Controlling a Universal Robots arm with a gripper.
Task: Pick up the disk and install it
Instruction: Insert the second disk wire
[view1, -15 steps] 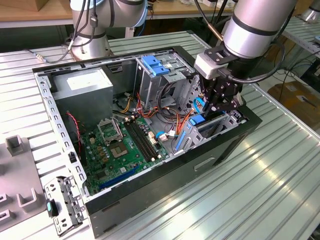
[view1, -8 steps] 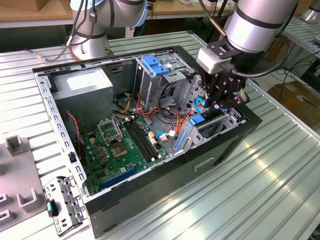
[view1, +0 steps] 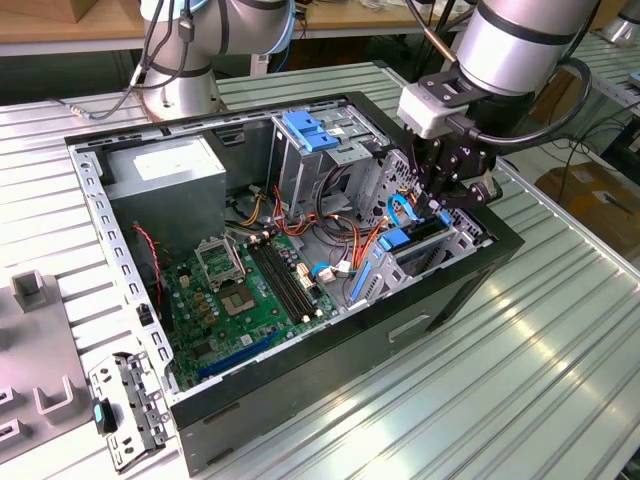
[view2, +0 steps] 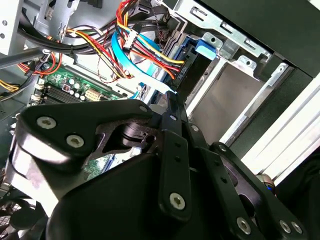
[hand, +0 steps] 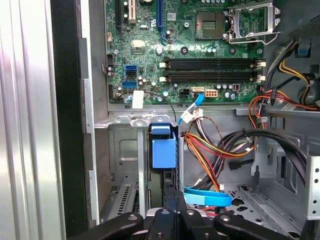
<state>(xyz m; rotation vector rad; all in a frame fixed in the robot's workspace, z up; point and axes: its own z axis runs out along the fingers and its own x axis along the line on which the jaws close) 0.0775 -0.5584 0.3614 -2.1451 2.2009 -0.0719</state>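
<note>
The gripper hangs over the drive bay at the exterior view's right end of the open case, and the disk stands on edge in that bay, its blue frame showing beside the grey metal wall. In the first wrist view the disk sits in the slot just ahead of the gripper, dark body below its blue end, and the fingers look drawn shut at the end of the flat blue cable; whether they pinch it or merely rest against it I cannot tell. In the second wrist view the gripper points toward the bay wall, with the blue frame at the bay's far corner. To seat the disk well, I judge the push should run straight along the slot, keeping the frame square to the rails and clear of the flat blue cable and the red and yellow wires that lie just beside the bay. The motherboard lies flat to the exterior view's left of the bay. The case rests on a ribbed metal table; a second arm's base stands at the far side, and wooden benches line the room behind.
</note>
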